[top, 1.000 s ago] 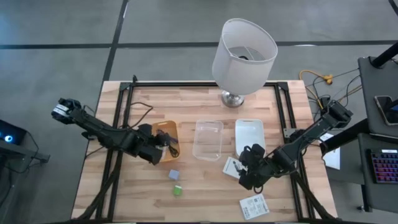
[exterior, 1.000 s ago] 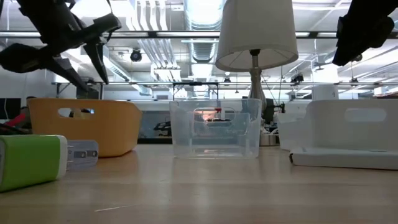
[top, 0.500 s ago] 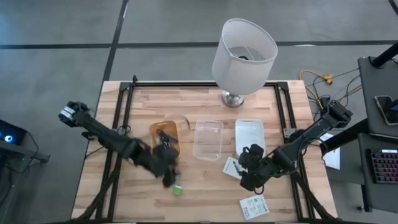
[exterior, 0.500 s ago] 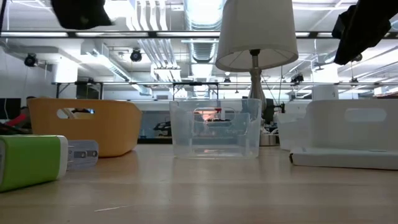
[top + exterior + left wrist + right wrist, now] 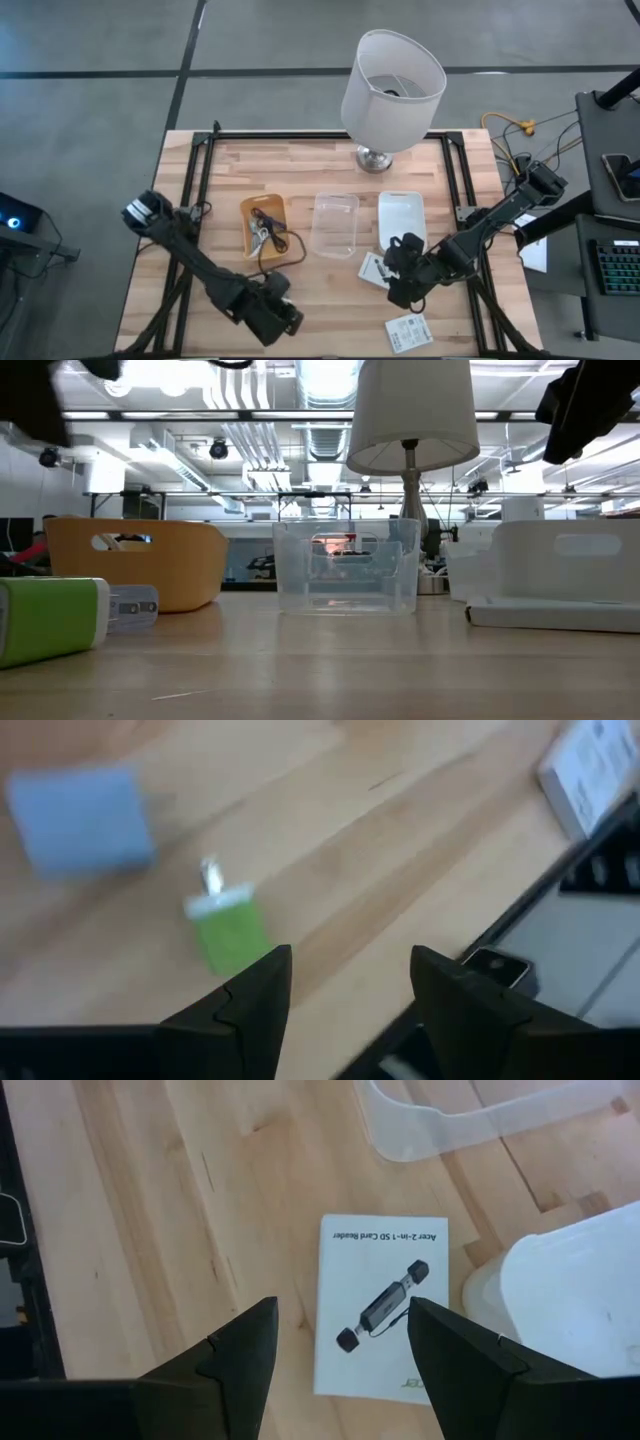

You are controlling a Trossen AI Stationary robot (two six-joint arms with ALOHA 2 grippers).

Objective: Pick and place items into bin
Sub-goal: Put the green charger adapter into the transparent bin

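Observation:
My left gripper [image 5: 286,322] hangs open over the table's near side, left of centre. In its wrist view [image 5: 350,990] a green block [image 5: 228,925] and a pale-blue block [image 5: 80,808] lie flat on the wood just beyond the fingers; the arm hides both in the high view. The green block [image 5: 50,620] also shows in the low view. My right gripper [image 5: 395,282] is open above a white printed card [image 5: 380,1305] lying flat beside the white bin [image 5: 401,218]. A second card [image 5: 408,330] lies near the table's near edge. Black cables [image 5: 268,235] sit in the orange bin [image 5: 246,222].
A clear bin [image 5: 335,225] stands between the orange and white bins. A big white lamp [image 5: 392,85] stands at the far edge. One cable loop [image 5: 292,250] trails over the orange bin's near rim. Bare wood lies between the two grippers.
My left arm has swung quickly from beside the orange bin toward the table's near edge, passing over the two blocks, and now covers them in the high view.

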